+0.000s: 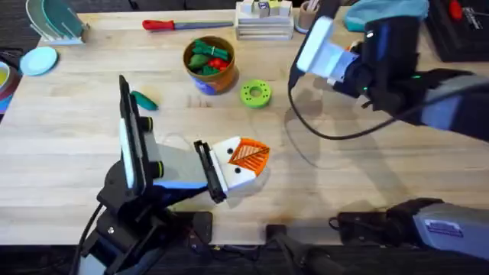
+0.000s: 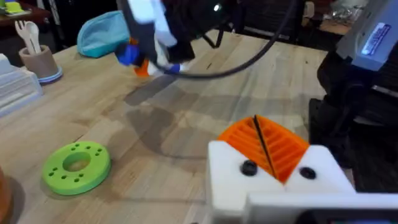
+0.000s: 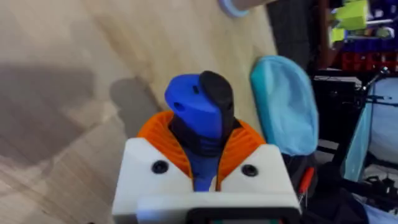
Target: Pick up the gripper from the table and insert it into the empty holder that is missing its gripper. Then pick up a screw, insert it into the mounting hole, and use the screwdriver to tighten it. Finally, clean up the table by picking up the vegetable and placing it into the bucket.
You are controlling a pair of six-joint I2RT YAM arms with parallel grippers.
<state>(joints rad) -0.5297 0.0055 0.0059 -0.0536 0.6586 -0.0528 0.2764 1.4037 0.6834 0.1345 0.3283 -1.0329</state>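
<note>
My right gripper [image 1: 315, 50] hangs above the table's back right, shut on the blue screwdriver [image 3: 198, 109], which stands between its orange pads [image 3: 155, 127]. From the left wrist I see that gripper [image 2: 152, 25] with the screwdriver [image 2: 129, 56] beneath it. My left gripper [image 1: 252, 155] rests low near the table's middle, its orange pads [image 2: 283, 149] pressed together. The small dark green vegetable [image 1: 144, 100] lies at the left of the table. Right of it stands the orange-brown bucket [image 1: 224, 79], holding green and red toy vegetables. The loose gripper, the holder and the screw are out of view.
A lime-green ring disc [image 1: 255, 94] lies just right of the bucket, also seen from the left wrist [image 2: 76, 167]. A red-handled tool [image 1: 172, 24] lies along the back edge. A light-blue pouch [image 1: 382, 11] sits at the back right. A black cable [image 1: 306, 126] loops below the right gripper.
</note>
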